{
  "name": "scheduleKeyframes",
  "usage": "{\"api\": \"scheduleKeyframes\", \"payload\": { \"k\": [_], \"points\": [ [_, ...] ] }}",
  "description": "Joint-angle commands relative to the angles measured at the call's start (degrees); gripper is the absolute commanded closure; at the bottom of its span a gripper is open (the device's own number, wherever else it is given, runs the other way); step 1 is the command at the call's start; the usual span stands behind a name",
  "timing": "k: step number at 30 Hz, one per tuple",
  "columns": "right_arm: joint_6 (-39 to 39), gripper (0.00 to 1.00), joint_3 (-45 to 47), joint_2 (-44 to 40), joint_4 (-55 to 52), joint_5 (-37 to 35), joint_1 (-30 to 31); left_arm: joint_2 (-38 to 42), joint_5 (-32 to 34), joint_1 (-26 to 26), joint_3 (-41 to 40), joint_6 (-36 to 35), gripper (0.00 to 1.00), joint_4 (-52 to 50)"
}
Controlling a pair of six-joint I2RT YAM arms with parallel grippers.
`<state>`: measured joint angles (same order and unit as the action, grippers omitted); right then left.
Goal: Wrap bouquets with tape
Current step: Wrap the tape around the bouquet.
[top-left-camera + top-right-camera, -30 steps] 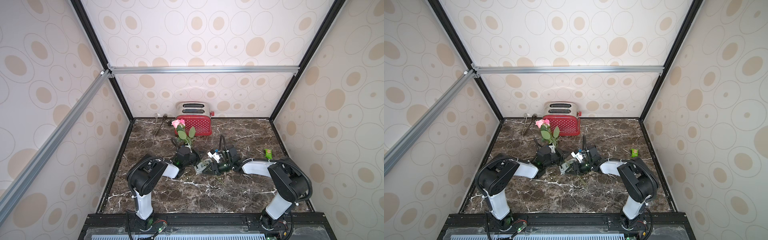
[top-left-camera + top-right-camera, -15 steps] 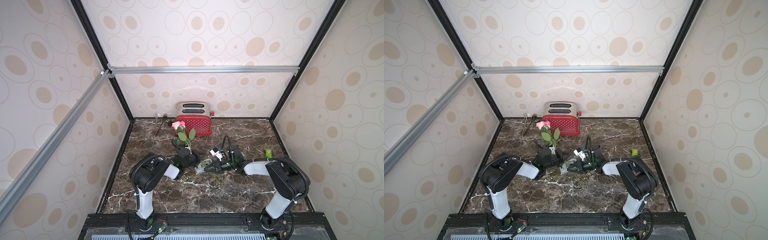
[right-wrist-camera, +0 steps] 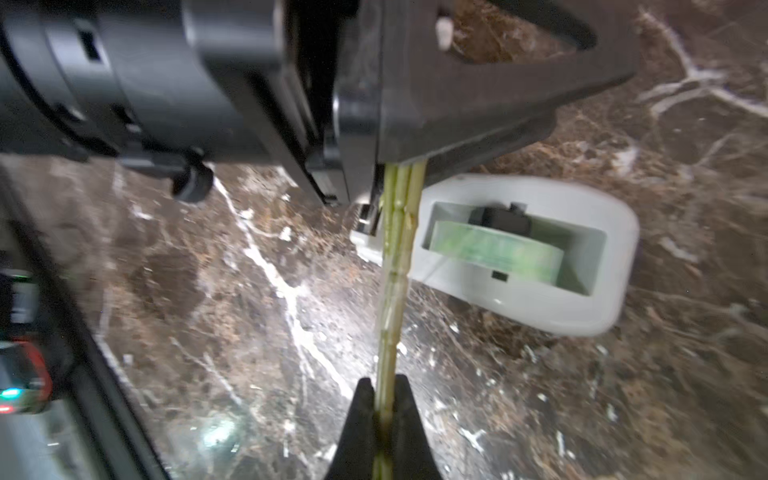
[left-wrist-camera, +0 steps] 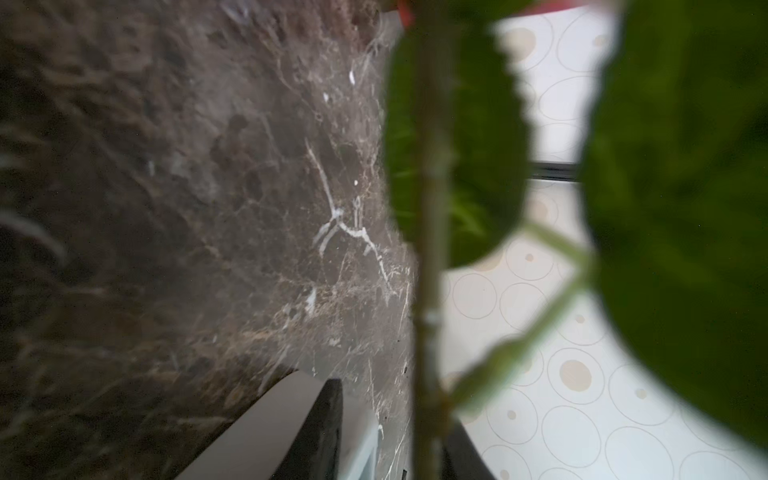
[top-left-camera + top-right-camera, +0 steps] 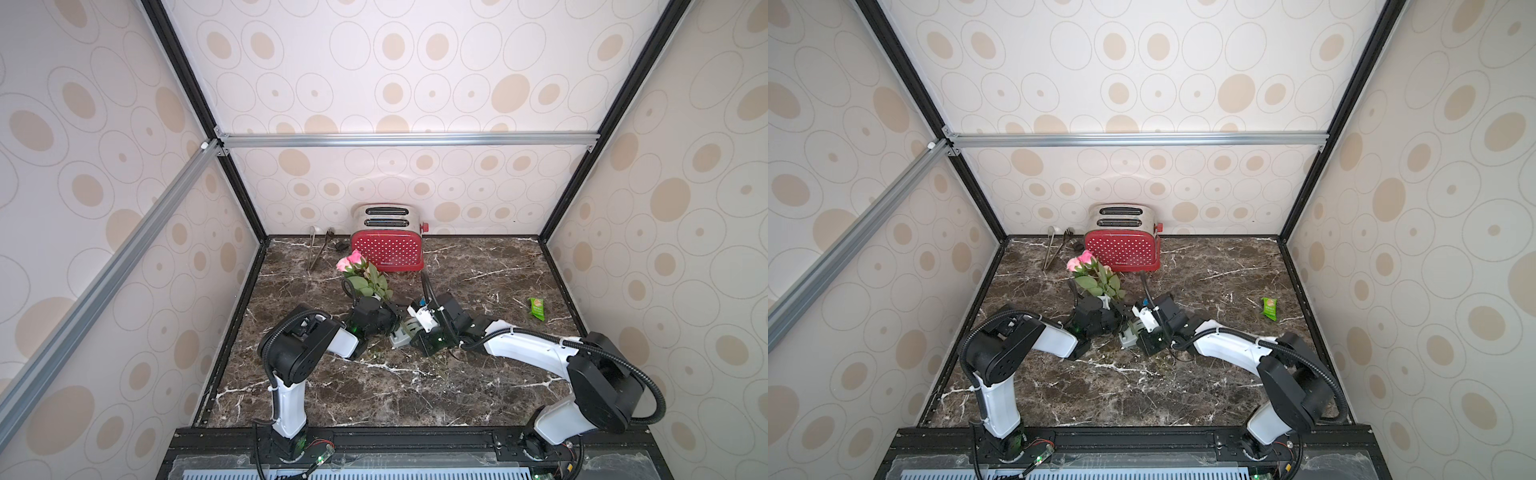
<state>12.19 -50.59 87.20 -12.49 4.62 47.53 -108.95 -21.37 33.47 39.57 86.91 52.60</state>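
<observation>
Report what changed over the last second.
The right claw closed onto the rose stems. The left claw, shut on them before, seems to have eased open: a gap now shows beside the stem. The tape dispenser, toaster and green packet stayed put.

The left arm (image 5: 345, 343) and right arm (image 5: 528, 347) had white link shells, black joint housings and black corrugated cable conduit (image 5: 660, 405); the right gripper (image 3: 383, 380) bore black tapered fingers (image 3: 357, 424).

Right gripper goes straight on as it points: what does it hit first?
Most likely the left gripper: the right gripper, shut on the stems, points along them straight at it. The tape dispenser sits just beside that line.
</observation>
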Motion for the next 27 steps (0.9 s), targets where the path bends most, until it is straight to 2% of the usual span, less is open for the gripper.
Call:
{"api": "scheduleKeyframes", "payload": {
  "k": [1,8,11,14,15,17,18,20,22,24,27],
  "points": [
    [-6.69,1.00,-1.51,-0.67,-4.53,-22.84,4.56,1.89,-0.11,-0.25,1.72,0.01,0.70,-3.59],
    [-10.76,1.00,-3.34,2.71,-1.53,-41.18,13.46,2.49,-0.68,-0.25,2.26,0.92,0.78,-5.55],
    [-13.06,1.00,-3.82,4.65,0.36,-46.51,15.80,2.93,-0.70,-0.25,2.01,1.33,0.77,-6.12],
    [-15.05,1.00,-3.95,5.82,2.40,-48.37,17.10,3.47,-0.64,-0.25,1.86,1.43,0.75,-7.38],
    [-15.37,1.00,-3.90,6.10,3.06,-48.07,17.09,3.79,-0.59,-0.25,1.97,1.17,0.79,-7.95],
    [-15.08,1.00,-3.82,6.40,4.14,-47.91,17.21,4.26,-0.23,-0.25,2.04,0.60,0.97,-8.92],
    [-14.72,0.99,-3.85,6.41,4.48,-47.23,17.15,4.36,-0.23,-0.34,2.10,0.28,1.00,-9.25],
    [-13.97,0.85,-3.95,5.96,4.46,-45.17,16.91,4.51,0.01,-0.43,2.00,-0.10,1.00,-9.24],
    [-11.45,0.62,-4.27,4.38,2.64,-39.63,15.69,4.52,0.05,-0.65,1.75,-0.43,1.00,-8.21],
    [-7.24,0.48,-3.37,1.26,1.43,-30.58,12.32,4.39,0.18,-0.94,1.50,-0.91,1.00,-6.62],
    [-1.03,0.40,-0.33,-4.01,2.88,-7.81,4.35,4.15,-0.24,-1.39,1.21,-1.75,1.00,-2.93]
  ]
}}
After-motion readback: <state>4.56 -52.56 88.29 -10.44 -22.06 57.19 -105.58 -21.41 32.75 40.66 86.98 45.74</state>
